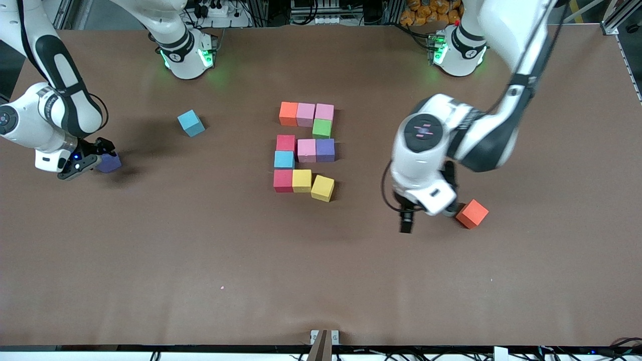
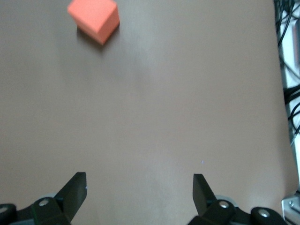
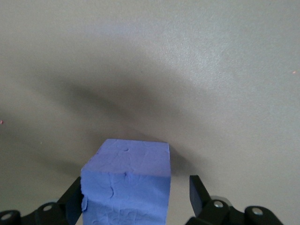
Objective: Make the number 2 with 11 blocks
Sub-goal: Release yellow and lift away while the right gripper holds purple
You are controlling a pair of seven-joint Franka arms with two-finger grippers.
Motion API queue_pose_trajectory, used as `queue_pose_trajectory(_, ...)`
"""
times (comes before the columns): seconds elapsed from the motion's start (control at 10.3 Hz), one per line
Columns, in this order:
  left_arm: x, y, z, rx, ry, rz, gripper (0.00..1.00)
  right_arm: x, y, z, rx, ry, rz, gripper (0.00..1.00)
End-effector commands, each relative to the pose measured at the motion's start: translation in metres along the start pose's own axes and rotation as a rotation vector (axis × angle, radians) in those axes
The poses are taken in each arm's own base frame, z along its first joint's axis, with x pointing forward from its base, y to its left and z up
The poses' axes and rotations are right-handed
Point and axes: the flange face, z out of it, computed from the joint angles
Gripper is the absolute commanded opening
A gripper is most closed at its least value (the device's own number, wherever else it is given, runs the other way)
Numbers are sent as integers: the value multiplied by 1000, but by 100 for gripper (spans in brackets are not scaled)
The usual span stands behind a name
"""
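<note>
Left gripper (image 2: 139,180) first: fingers spread wide, nothing between them, hanging over bare table (image 1: 200,260) in the lower middle of the front view. Just beside it lies a loose orange-red block (image 1: 471,213), untouched.

Over to the right gripper (image 3: 133,183), low at the right arm's end of the table. Its fingers straddle a violet-blue block (image 3: 126,164), one finger against it, a gap at the other, so it looks open around the block and not clamped. A loose cyan block (image 1: 191,123) sits nearby, higher in the frame.

Now the centre of the frame, and the number 2 (image 1: 305,150) looks all but done. Eleven blocks, counted:
- Top row: orange, pink, pink.
- Then one green.
- Middle row: crimson, pink, purple.
- Then one cyan.
- Bottom row: crimson, yellow, yellow.

Only the end yellow block (image 1: 322,188) sits skewed and slightly low. Squaring it up seems the one thing left.

Three spares outside, fourteen blocks in all.
</note>
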Motion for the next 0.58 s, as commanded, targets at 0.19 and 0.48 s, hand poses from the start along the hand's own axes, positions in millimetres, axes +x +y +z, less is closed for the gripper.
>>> queue_pose_trajectory(0.19, 67, -34, -40, 118, -45, 193, 100, 3, 0, -15, -12, 21, 4, 45)
queue_pose_trajectory(0.48, 83, -82, -54, 151, -62, 362, 100, 34, -23, -54, 0, 41, 21, 45)
